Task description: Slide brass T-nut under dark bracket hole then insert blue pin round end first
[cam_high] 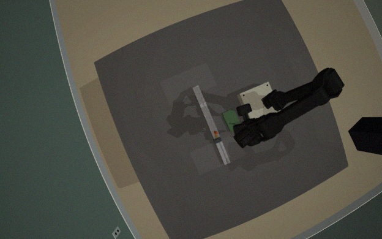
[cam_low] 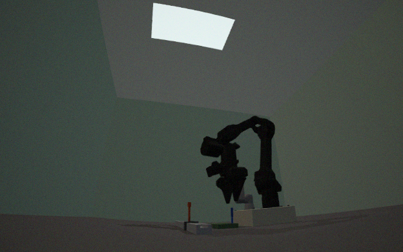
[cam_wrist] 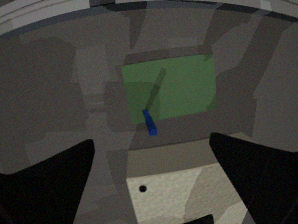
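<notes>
Blue pin upright in the green tray, my end effector above, fingers apart.
My end effector holds nothing; the slim blue pin stands in the flat green tray. The aluminum rail runs roughly parallel to the tabletop's left edge in the top view, its orange handle upright beside the dark bracket.

A dark gray mat carries the aluminum rail, green tray and cream base block.
</notes>
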You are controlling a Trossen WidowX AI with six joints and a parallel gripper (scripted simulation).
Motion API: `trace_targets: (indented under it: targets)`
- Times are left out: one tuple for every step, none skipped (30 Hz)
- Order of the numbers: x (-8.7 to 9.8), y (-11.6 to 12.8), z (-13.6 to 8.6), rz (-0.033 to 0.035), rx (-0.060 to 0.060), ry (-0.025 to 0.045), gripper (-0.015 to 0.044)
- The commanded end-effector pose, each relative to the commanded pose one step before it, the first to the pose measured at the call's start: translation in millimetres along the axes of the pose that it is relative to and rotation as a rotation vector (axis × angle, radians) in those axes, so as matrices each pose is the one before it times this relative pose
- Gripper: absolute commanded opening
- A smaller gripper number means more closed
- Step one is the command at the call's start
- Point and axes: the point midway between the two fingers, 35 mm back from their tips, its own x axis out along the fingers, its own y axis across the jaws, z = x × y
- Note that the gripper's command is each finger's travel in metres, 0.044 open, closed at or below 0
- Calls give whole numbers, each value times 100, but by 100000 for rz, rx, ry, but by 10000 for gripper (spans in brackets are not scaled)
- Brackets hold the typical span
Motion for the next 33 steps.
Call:
trace_targets:
  targets:
    - [1113, -91, -77, -373, 707, -36, 440]
    - [27, 1, 3, 0, 0, 0, 440]
    - [80, 3, 10, 0, 0, 0, 440]
    - [132, 5, 16, 0, 0, -1, 440]
    - [162, 6, 18, 0, 0, -1, 440]
    - [162, 5, 17, 0, 0, -1, 440]
    - [162, 5, 16, 0, 0, 0, 440]
    - [162, 4, 14, 0, 0, 0, 440]
    - [161, 4, 13, 0, 0, 0, 440]
    - [161, 4, 12, 0, 0, 0, 440]
    - [161, 3, 11, 0, 0, 0, 440]
    - [167, 3, 10, 0, 0, 0, 440]
    - [167, 2, 8, 0, 0, 0, 440]
    - [167, 2, 7, 0, 0, 0, 440]
    - [166, 1, 6, 0, 0, 1, 440]
    - [166, 1, 4, 0, 0, 1, 440]
    - [166, 0, 3, 0, 0, 1, 440]
    - [165, 0, 1, 0, 0, 1, 440]
    - [165, -1, 0, 0, 0, 1, 440]
    - [165, -1, -1, 0, 0, 1, 440]
    - [164, -2, -3, -1, 0, 1, 440]
    - [164, -2, -4, -1, 0, 2, 440]
    - [164, -3, -5, -1, 0, 2, 440]
    - [163, -3, -7, -1, 0, 2, 440]
    - [163, -4, -8, -1, 0, 2, 440]
    - [162, -4, -9, -1, 0, 2, 440]
    - [162, -5, -11, -1, 0, 2, 440]
    - [161, -5, -12, -1, 0, 2, 440]
    - [161, -6, -13, -1, 0, 3, 440]
    - [160, -6, -14, -1, 0, 3, 440]
    - [160, -7, -16, -1, 0, 3, 440]
    - [160, -7, -17, -1, 0, 3, 440]
    - [129, -6, -15, -1, 0, 3, 440]
